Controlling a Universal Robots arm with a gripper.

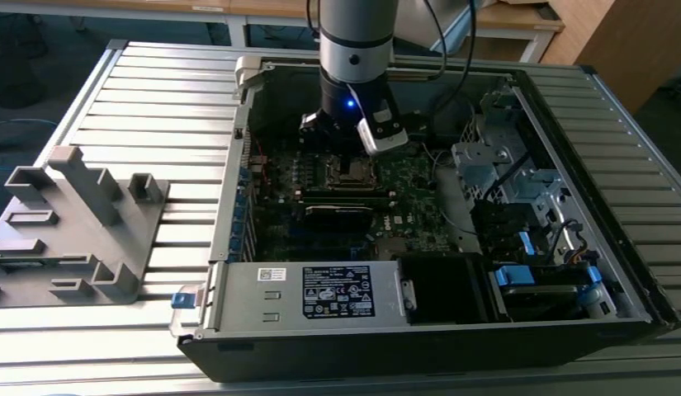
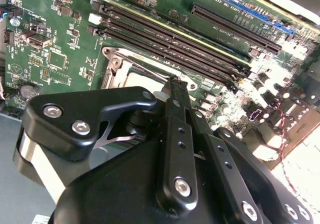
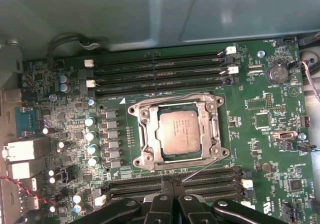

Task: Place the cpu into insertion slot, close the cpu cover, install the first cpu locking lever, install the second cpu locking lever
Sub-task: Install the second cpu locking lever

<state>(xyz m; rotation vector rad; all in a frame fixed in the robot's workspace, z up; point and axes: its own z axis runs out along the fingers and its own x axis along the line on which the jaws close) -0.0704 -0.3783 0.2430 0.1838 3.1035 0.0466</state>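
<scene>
We see the gripper (image 3: 172, 182) with its fingers pressed together, nothing between them, hovering just beside the motherboard (image 3: 260, 149) socket. The cpu (image 3: 176, 130) sits in that socket, and the cpu cover (image 3: 148, 134) lies flat around it. In the exterior view, the cpu lies near the gripper, at its six o'clock.

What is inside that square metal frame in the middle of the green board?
The cpu lies in the window of the cpu cover, its dull metal top showing. Whatever sits beneath the chip is covered by it.
</scene>
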